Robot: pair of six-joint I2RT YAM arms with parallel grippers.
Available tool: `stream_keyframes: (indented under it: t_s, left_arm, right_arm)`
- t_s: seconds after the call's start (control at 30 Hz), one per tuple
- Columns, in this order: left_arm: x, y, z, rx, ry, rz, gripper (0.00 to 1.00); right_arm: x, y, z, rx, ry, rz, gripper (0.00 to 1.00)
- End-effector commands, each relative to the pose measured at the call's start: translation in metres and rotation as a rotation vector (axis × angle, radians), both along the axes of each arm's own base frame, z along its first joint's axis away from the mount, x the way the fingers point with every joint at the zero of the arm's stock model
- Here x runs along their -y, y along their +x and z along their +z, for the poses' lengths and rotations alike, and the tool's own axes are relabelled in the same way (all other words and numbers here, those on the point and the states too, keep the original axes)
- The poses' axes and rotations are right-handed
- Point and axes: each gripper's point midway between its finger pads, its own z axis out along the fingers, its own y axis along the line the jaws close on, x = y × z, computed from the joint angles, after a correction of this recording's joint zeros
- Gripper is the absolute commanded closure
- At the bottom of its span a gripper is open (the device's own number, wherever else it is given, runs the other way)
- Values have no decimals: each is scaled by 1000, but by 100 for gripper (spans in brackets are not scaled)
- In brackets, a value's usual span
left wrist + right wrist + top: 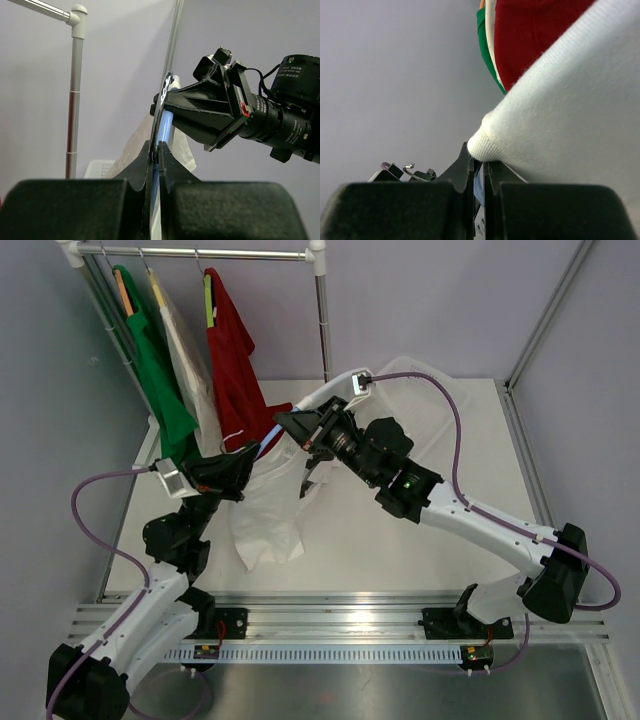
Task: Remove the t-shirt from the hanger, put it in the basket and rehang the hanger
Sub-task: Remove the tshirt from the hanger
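**While both pincers were shut, t-shirt (268,520) hung on hanger (167,122)**

While my left pincer (238,472) was clamped on the blue hanger, the white t-shirt hung from it and draped down over the tabletop (400,550). My right pincer (285,425) was closed at the t-shirt's ribbed edge, just beside the left one. Whether it pinched cloth or hanger, I could not tell.

Green shirt (165,375) and red shirt (232,355) hang from rail (200,253).
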Motion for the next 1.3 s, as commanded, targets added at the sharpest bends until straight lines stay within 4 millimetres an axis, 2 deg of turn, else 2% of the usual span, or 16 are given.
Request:
stream_keyframes:
  t_s: [0.0,0.2,0.37,0.57,0.8,1.27]
  left_arm:
    - [-2,-26,33,146,-9,-20,100]
    - [-1,-20,30,122,16,-4,100]
    - [1,-19,30,111,36,-5,88]
    - [0,-18,30,107,51,9,84]
    - [1,-20,32,104,61,2,85]
    - [9,-10,17,74,112,-5,67]
  right_arm:
    - [14,17,16,71,-37,-100,100]
    - [14,16,18,82,-49,-98,100]
    - [16,14,18,87,-54,-95,100]
    - [16,10,19,101,-57,-77,100]
    - [15,9,19,92,-62,-71,100]
    - [23,6,33,24,13,-76,100]
